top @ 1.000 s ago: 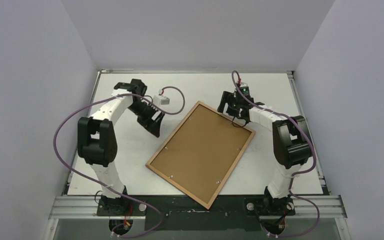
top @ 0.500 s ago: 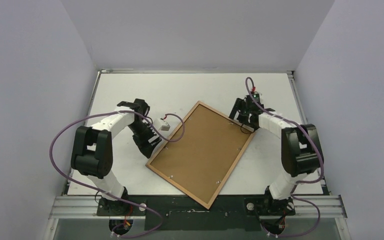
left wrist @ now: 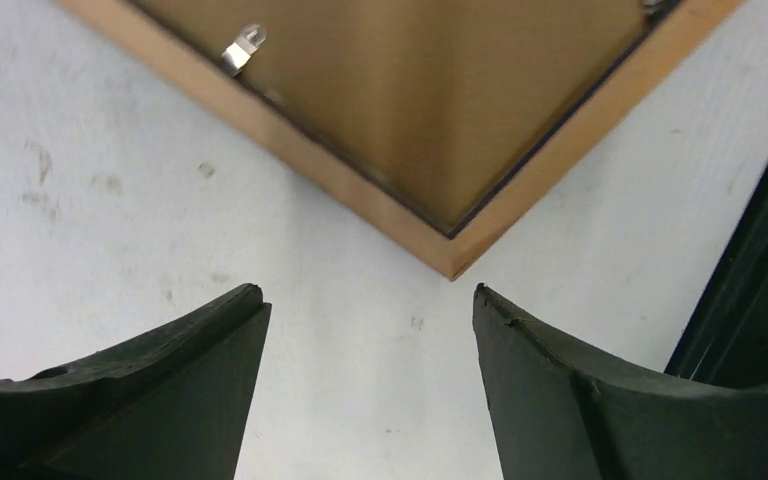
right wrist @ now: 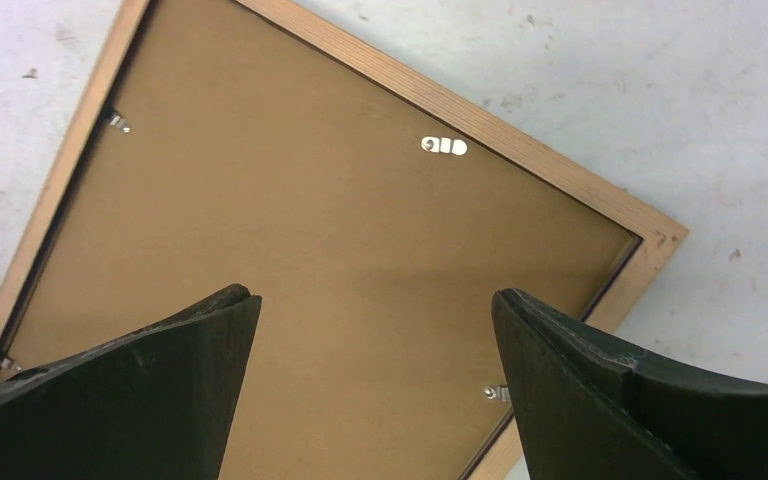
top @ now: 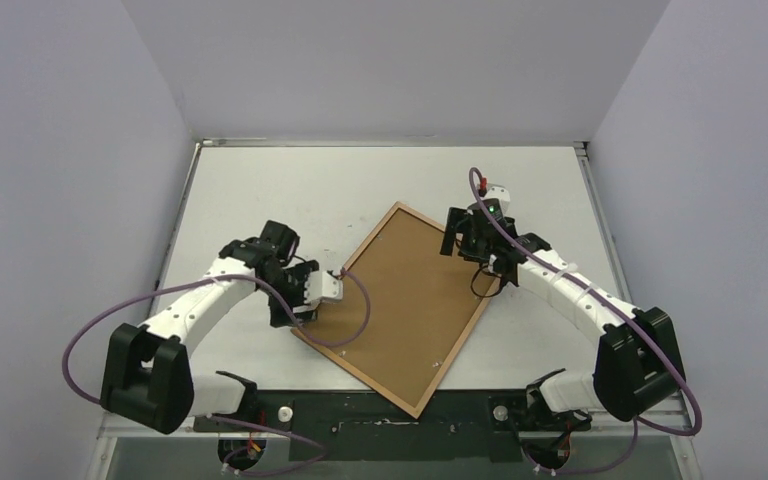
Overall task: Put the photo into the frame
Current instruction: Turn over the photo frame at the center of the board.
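The frame [top: 356,373] lies flat and turned diagonally on the table, wood-brown side up, with the brown backing board [top: 410,300] inside it. The photo is not in view. My left gripper [top: 290,310] is open and empty, low over the table beside the frame's left corner. In the left wrist view that corner [left wrist: 450,268] points between my open fingertips [left wrist: 222,330]. My right gripper [top: 468,245] is open and empty above the far right part of the backing board [right wrist: 340,250]. Its fingertips [right wrist: 540,330] stand apart over the board, near the frame's edge [right wrist: 650,255].
Small metal clips [left wrist: 242,47] [right wrist: 497,393] sit along the frame's inner edge, and a metal hanger [right wrist: 444,146] is on the board. The frame's near corner overhangs the table's front edge [top: 415,410]. White walls close in the table on three sides.
My left gripper has moved toward the near side and down to the frame's left corner. My right gripper has shifted to hang over the frame's far right part. The frame has not moved.
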Robot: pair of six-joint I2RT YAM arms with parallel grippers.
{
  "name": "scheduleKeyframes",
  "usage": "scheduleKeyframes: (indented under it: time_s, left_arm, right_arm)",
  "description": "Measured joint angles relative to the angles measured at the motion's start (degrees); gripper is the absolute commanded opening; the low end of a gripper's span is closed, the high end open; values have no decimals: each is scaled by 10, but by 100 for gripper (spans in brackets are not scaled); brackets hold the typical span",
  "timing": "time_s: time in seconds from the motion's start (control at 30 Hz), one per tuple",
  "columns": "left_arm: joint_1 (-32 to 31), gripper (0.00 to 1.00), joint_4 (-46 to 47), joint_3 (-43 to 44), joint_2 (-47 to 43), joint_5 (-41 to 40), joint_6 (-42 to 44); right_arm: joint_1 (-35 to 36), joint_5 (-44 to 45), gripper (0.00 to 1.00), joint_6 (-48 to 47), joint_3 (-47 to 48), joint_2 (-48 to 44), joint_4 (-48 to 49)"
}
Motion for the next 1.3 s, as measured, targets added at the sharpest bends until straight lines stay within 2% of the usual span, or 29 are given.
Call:
scheduleKeyframes:
  time_s: [0.23, 0.37, 0.47, 0.57, 0.83, 1.13, 1.2, 1.3]
  left_arm:
    - [-121, 65, -14, -43, -33, -7, 73]
    - [-209, 57, -7, -80, -33, -24, 87]
    - [-245, 51, 0, -112, -32, -43, 91]
    - [-251, 46, 14, -120, -30, -59, 96]
    - [-265, 43, 69, -129, -19, -88, 94]
    - [-276, 7, 76, -134, -25, -106, 82]
    - [-277, 2, 76, -134, -25, -107, 77]
    - [-276, 0, 75, -132, -26, -108, 64]
  right_arm:
    - [0, 6, 90, 8, -7, 2, -34]
    - [0, 9, 90, 9, -15, 2, -46]
    - [0, 10, 90, 11, -15, 2, -49]
    - [0, 10, 90, 12, -15, 2, -49]
    - [0, 4, 90, 11, -1, 2, -51]
    - [0, -11, 90, -2, 3, 2, -52]
    - [0, -18, 90, -13, 5, 2, -52]
    - [2, -34, 90, -37, 6, 2, -47]
